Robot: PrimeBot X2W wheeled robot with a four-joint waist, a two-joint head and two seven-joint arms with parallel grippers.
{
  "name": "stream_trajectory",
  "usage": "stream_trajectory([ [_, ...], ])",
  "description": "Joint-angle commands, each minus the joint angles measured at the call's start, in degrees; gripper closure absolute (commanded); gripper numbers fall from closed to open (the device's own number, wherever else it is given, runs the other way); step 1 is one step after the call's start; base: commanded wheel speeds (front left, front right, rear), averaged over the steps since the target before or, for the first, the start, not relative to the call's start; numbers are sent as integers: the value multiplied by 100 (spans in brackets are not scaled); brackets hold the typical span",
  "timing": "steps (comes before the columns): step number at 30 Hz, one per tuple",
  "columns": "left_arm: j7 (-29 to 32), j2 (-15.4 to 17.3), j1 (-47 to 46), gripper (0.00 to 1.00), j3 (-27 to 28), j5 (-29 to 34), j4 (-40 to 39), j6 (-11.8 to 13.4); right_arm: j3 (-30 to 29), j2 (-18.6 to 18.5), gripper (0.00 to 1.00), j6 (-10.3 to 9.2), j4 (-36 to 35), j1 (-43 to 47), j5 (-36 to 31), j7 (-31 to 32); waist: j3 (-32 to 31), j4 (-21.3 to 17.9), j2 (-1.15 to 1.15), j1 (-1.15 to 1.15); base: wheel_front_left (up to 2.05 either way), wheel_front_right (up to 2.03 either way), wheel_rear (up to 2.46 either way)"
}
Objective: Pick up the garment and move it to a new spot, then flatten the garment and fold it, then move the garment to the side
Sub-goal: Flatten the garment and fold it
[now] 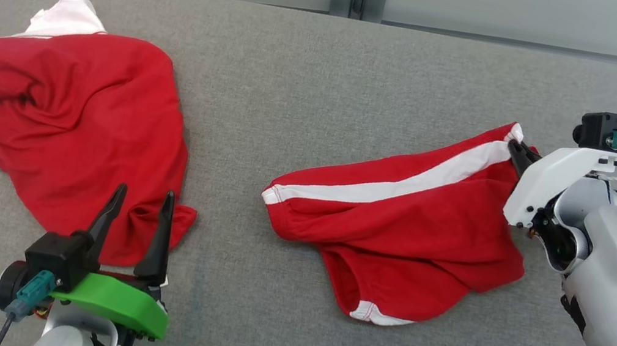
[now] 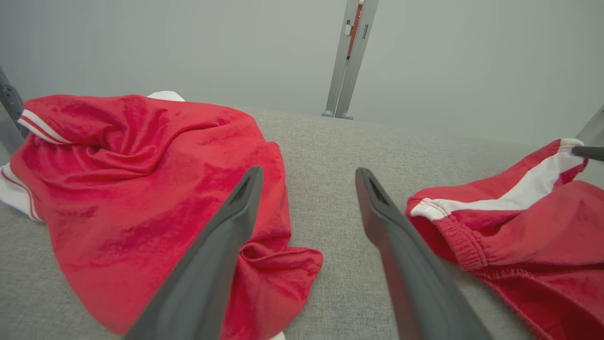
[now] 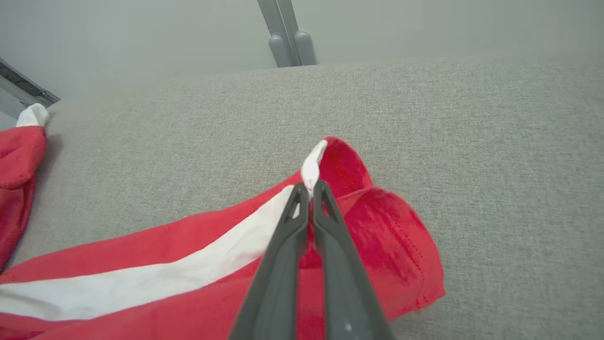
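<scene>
- Red shirt: crumpled at the left of the grey desk.
- Left end effector: fingers spread apart, over the shirt's near edge.
- Red shorts, white-striped: lying right of centre.
- Right end effector: pinched closed on the shorts' far right corner.

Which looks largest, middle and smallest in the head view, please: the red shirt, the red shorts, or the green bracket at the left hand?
1. red shirt, slightly the largest, though both garments are crumpled and close in extent.
2. red shorts.
3. green bracket, clearly smallest despite being nearest the camera.
</scene>
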Motion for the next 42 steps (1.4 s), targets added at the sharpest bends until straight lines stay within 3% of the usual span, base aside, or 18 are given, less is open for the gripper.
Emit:
stream_trajectory([
  [1,-15,46,92,0,23,-81,24,-6,23,-35,100,-4,-184,152,221,25,-280,-217,0,0,0,0,0],
  [10,15,86,509,0,34,-172,133,62,219,-375,100,-4,-1522,830,1269,409,-893,-648,0,0,0,0,0],
  [17,37,164,764,0,34,-249,138,87,-56,-736,100,-2,-2338,1722,1867,578,-1075,-877,0,0,0,0,0],
  [29,60,154,895,0,-58,-285,136,116,-428,-839,100,-2,-2417,3114,2316,741,-1091,-878,0,0,0,0,0],
  [30,61,154,891,0,-60,-287,141,119,-409,-838,96,-2,-2378,3140,2279,720,-1089,-880,0,0,0,0,0],
  [31,62,160,885,0,-58,-285,144,116,-412,-802,54,-2,-2332,3153,2271,679,-1086,-883,0,0,0,0,0],
  [32,62,168,876,0,-52,-287,148,113,-419,-772,0,-2,-2285,3151,2253,633,-1086,-884,0,0,0,0,0],
  [36,56,188,860,0,-40,-303,149,129,-439,-712,0,-2,-2184,3061,2107,275,-1092,-897,0,0,0,0,0],
  [42,8,253,780,0,121,-175,-88,204,-428,-769,0,-2,-2623,3091,1721,-869,-1123,-902,0,0,0,0,0],
])
